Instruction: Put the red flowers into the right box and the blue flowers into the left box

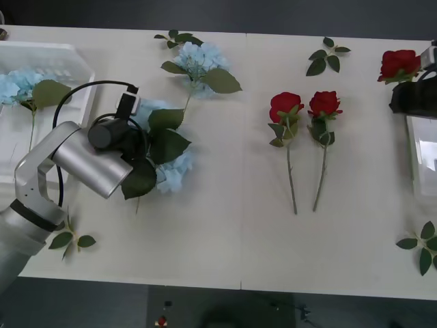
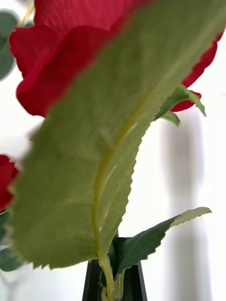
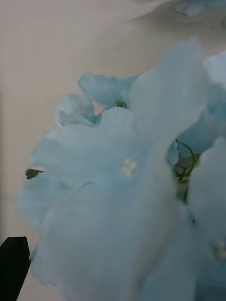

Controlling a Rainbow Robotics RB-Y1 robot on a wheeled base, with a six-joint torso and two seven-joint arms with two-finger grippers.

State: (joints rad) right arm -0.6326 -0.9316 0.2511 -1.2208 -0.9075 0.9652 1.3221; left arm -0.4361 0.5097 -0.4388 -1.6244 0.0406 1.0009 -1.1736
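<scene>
Centrally, a matte off-white table is shown, with two red flowers lain side by side, their velvety blooms pointing away from the robot and their thin green stems running back toward it. A further red rose is held near the far right edge by the right gripper; in the right wrist view its black fingers are seen closed tight on the stem, with a serrated, veined leaf and crimson petals close before the lens. The right box, smooth translucent white plastic, lies just below that gripper at the table's right edge. The left gripper, at the end of a brushed-silver cylindrical arm, is lowered into a fluffy pale-blue flower cluster with broad dark leaves; its jaw opening cannot be told, only one black fingertip being visible beside soft papery petals. A second blue cluster lies farther away on the table, and a third rests inside the left box, a white basket with a rounded rim. Loose leaf sprigs are scattered about. No legible writing is seen.
</scene>
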